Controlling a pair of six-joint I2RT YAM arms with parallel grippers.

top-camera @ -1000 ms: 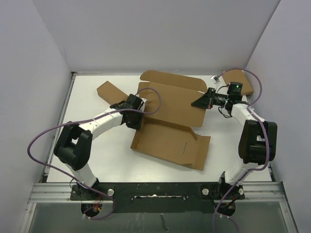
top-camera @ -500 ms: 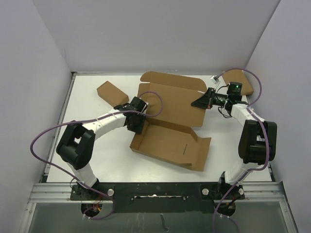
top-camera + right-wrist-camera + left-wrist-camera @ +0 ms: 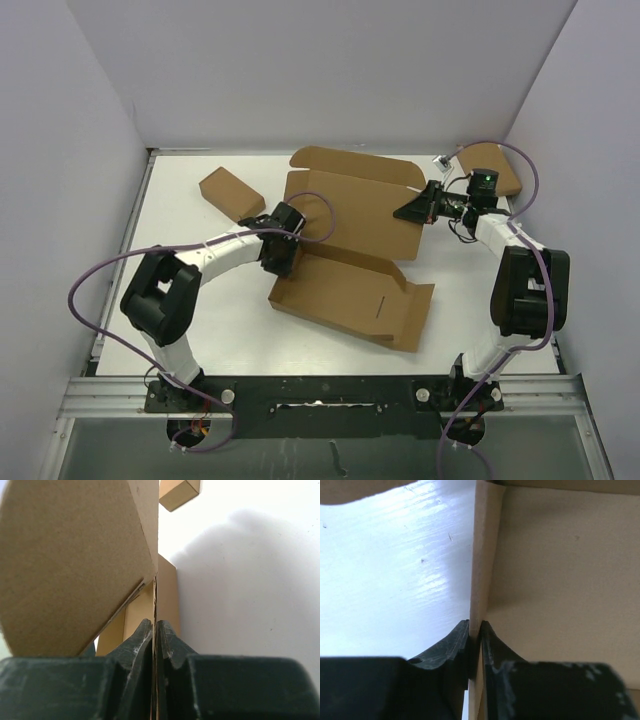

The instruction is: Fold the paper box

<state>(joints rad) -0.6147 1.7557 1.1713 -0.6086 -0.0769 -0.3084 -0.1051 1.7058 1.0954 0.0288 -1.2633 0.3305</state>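
The paper box [image 3: 350, 215] lies half unfolded in the middle of the table, its back panel raised and its near panel [image 3: 345, 292] lying low with short side walls. My left gripper [image 3: 281, 256] sits at the near panel's left wall. In the left wrist view that gripper [image 3: 475, 626] is shut on this thin upright wall [image 3: 481, 555]. My right gripper [image 3: 405, 212] holds the box's right edge. In the right wrist view the right gripper [image 3: 155, 623] is shut on a thin cardboard sheet [image 3: 165, 590], beside a rounded flap [image 3: 75, 565].
A small closed brown box [image 3: 232, 193] lies at the back left and also shows as the small box [image 3: 179, 492] in the right wrist view. A rounded cardboard piece [image 3: 492, 166] lies at the back right. White walls enclose the table on three sides.
My left gripper has moved nearer and slightly right along the box's left side, and now pinches the near panel's side wall. The small box has come into full view. The right arm is unchanged.
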